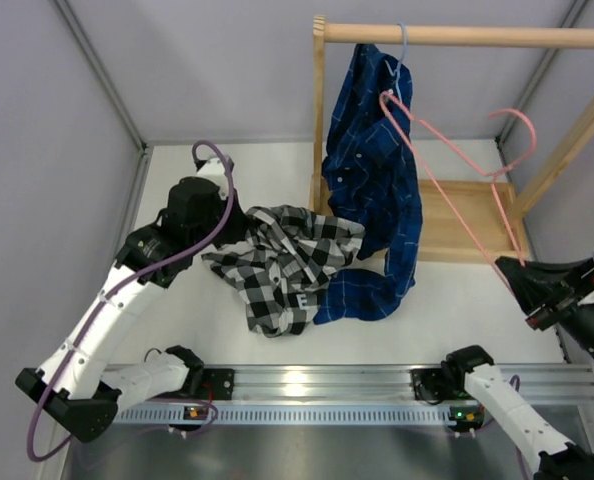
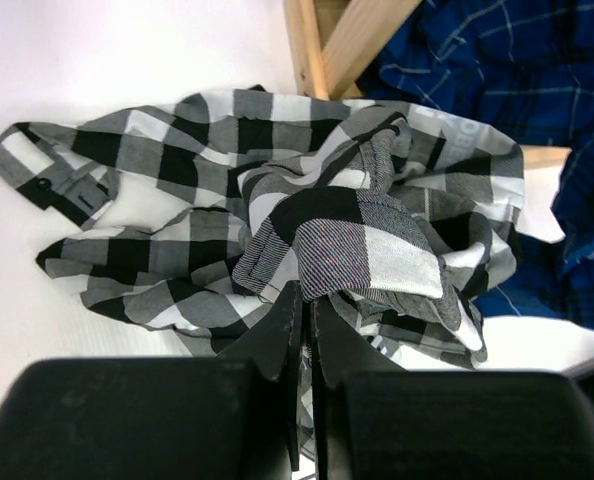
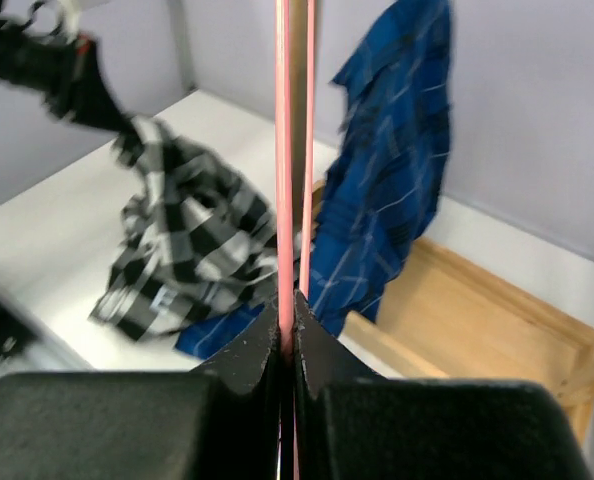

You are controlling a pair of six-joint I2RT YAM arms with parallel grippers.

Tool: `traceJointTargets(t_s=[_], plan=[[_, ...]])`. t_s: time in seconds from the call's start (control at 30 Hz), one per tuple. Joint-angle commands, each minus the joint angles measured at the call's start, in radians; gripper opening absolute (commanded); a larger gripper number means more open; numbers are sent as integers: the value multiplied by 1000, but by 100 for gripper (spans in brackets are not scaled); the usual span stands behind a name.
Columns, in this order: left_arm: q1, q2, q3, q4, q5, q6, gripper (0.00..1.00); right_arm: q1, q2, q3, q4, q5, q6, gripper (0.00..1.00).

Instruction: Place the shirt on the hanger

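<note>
The black-and-white check shirt [image 1: 282, 262] is held up by my left gripper, its lower part draped on the table, left of the rack; it fills the left wrist view [image 2: 307, 220] and shows in the right wrist view [image 3: 182, 240]. My left gripper [image 1: 239, 228] is shut on a fold of the shirt [image 2: 310, 295] at its left edge. The pink wire hanger [image 1: 447, 190] is held in the air, slanting up toward the rack. My right gripper [image 1: 512, 272] is shut on the hanger's lower wire [image 3: 285, 200], jaws closed around it [image 3: 287, 320].
A dark blue plaid shirt [image 1: 377, 170] hangs on a light blue hanger [image 1: 401, 55] from the wooden rack's rail [image 1: 457, 35], its tail draped on the table beside the check shirt. The rack's wooden base [image 1: 467, 225] lies at right.
</note>
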Motion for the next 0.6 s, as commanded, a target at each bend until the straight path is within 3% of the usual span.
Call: traceJointTargets(t_s=[0.0, 0.17, 0.3, 0.57], plan=[[6, 21, 52, -4, 70, 19, 0, 80, -42, -66, -75, -100, -19, 0], [6, 75, 86, 7, 161, 26, 0, 93, -9, -241, -40, -308, -4, 0], [6, 104, 89, 37, 171, 10, 0, 91, 4, -384, 26, -341, 8, 0], [9, 243, 124, 79, 188, -9, 0, 93, 4, -515, 127, -385, 30, 0]])
